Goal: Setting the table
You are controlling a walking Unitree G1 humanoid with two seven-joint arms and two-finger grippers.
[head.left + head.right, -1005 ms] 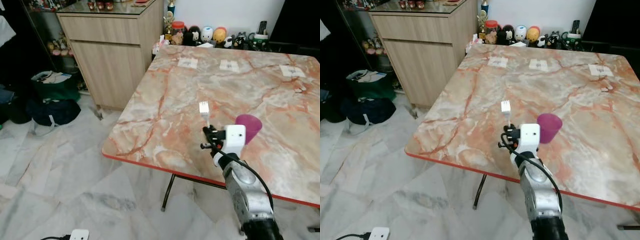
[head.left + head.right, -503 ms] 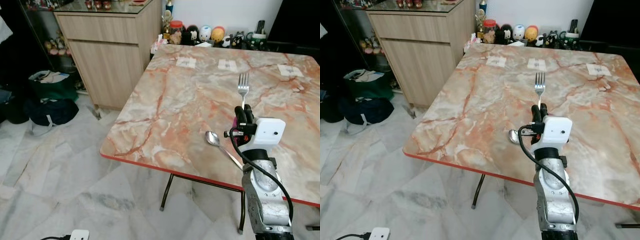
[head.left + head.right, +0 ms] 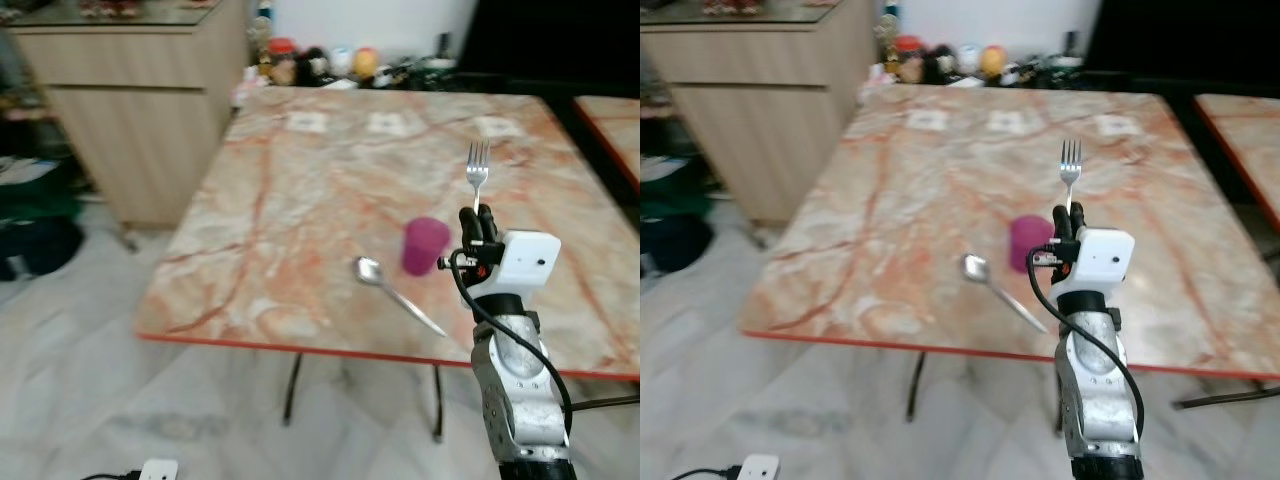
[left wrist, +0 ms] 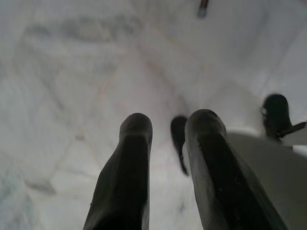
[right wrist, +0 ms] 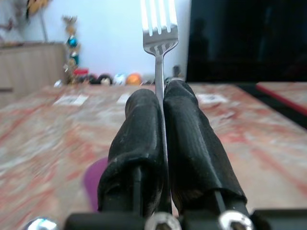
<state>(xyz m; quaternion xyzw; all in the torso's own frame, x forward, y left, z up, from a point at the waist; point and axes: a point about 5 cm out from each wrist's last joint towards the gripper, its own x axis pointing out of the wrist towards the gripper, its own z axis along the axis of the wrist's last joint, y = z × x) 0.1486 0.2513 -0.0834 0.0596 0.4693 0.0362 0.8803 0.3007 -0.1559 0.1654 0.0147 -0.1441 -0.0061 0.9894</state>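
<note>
Wooden cabinet (image 3: pixel 120 130) far left beside marble table (image 3: pixel 300 200), spoon (image 3: pixel 395 290) lying near front edge, purple cup (image 3: pixel 425 245) just right of it, right gripper (image 3: pixel 478 222) pinching fork (image 3: pixel 477 172) upright w/ tines up, above table's right side, left gripper (image 4: pixel 165 129) fingers slightly apart, over floor (image 4: pixel 72 72).

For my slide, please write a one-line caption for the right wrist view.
Right hand shut on an upright fork, above the marble table.

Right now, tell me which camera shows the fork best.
The right wrist view: the fork stands upright and large, clamped in the right gripper. Both eye views show it small, above the marble table. The left wrist view faces the floor.
</note>
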